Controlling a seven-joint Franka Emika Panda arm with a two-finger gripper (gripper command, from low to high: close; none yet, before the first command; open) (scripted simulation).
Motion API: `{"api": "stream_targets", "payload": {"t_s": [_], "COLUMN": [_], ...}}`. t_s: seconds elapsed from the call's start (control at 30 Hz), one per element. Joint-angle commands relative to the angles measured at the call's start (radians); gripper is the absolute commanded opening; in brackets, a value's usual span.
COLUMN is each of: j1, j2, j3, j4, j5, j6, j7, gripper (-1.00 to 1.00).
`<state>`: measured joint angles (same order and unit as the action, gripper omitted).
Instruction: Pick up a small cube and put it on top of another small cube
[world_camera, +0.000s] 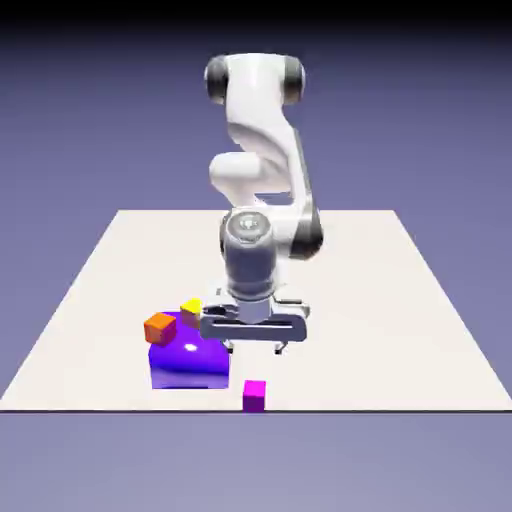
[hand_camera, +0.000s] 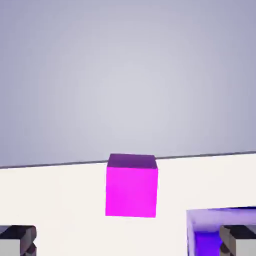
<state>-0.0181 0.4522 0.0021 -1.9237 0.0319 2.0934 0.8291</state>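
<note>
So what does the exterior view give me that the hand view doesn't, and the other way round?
Only the exterior view shows the arm, the orange cube and yellow cube, both at the purple-blue block's far edge, and the whole table. Only the hand view shows the open fingers up close, with the magenta cube centred ahead between them, untouched. Both show the magenta cube near the table edge and the purple-blue block beside it.

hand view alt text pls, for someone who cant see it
A small magenta-pink cube sits on the white table near its far edge, centred ahead of the open gripper, whose grey fingertips show at the bottom corners. A glossy purple-blue block fills the lower right.
</note>
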Motion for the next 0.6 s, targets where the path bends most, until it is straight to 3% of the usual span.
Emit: {"api": "stream_targets", "payload": {"t_s": [0.0,0.2,0.33,0.37,0.57], "j1": [-0.001,-0.005,-0.004,-0.004,0.014], "j2": [0.036,0.186,0.26,0.26,0.199], "j3": [0.0,0.0,0.002,0.002,-0.044], "j4": [0.031,0.161,0.085,0.085,0.18], "j5": [0.001,0.006,0.009,0.009,-0.023], "j6": [-0.033,-0.172,-0.021,-0.021,-0.203], "j7": [0.003,0.016,0.012,0.012,-0.051], "gripper": [0.0,0.0,0.0,-1.0,-1.0]}}
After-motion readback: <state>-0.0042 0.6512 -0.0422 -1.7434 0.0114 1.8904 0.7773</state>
